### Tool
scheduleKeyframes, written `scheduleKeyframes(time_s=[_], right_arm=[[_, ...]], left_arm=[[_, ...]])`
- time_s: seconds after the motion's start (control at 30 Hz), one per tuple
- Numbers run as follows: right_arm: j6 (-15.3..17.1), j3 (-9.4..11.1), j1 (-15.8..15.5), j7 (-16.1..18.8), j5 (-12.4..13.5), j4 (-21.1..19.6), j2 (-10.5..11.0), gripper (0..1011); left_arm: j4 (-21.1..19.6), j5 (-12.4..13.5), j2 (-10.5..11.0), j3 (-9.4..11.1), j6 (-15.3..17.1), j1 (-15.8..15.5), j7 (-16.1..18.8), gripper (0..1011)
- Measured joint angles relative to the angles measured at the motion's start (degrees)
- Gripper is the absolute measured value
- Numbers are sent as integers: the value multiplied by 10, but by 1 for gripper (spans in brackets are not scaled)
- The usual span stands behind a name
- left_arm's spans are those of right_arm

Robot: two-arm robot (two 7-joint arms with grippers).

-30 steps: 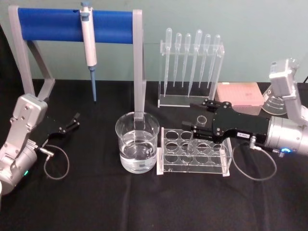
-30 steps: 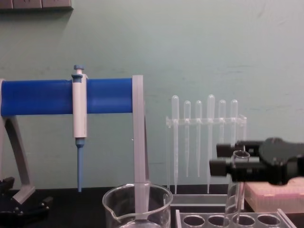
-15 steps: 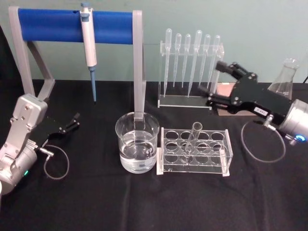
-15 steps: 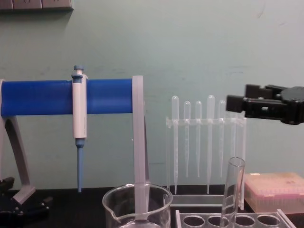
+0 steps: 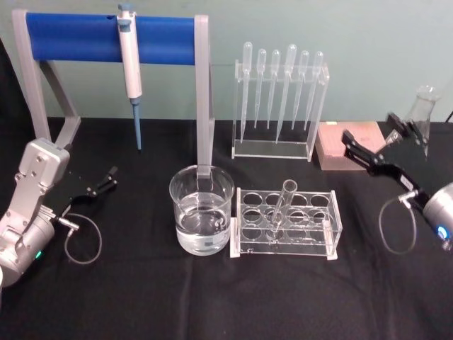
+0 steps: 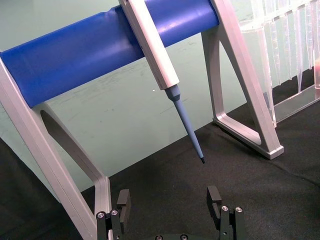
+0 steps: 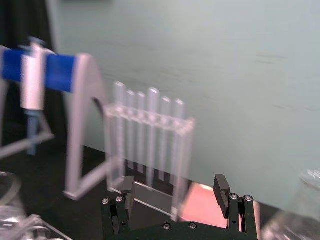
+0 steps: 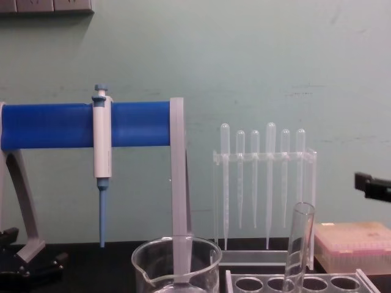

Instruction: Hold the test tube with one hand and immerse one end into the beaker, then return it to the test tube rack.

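The test tube (image 5: 281, 207) stands in the clear rack (image 5: 286, 224), leaning a little, its open rim up and its lower end down in one of the round holes; nothing grips it. From the chest view the same tube (image 8: 297, 245) rises tilted out of the rack's top plate. Just to the left of the rack sits the beaker (image 5: 201, 208), touching or almost touching its end wall, with clear liquid in its lower half.

Right of the rack and well apart from it, the right gripper (image 5: 375, 145) hangs above the table with its two black fingers spread apart and nothing between them; it is over the near edge of the pink box (image 5: 351, 144), with a glass flask (image 5: 420, 113) beyond it. Behind the rack stands the holder of thin pipettes (image 5: 281, 99).

Far left of the rack, past the beaker, the left gripper (image 5: 101, 183) rests low near the foot of the blue-barred stand (image 5: 106, 38), its fingers apart and empty. A white-and-blue pipettor (image 5: 130, 67) hangs from that bar.
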Motion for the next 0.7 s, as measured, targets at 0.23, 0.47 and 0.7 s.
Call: scheduleKeyframes(time_s=[0.23, 0.47, 0.7], right_arm=[[-6, 5, -15, -41, -31, 17, -28, 1000], [-8, 3, -17, -39, -45, 27, -39, 1000], [-8, 3, -18, -39, -45, 27, -39, 1000]], left_arm=[[0, 0, 0, 0, 0, 0, 0, 1000], [0, 0, 0, 0, 0, 0, 0, 1000], [0, 0, 0, 0, 0, 0, 0, 1000]])
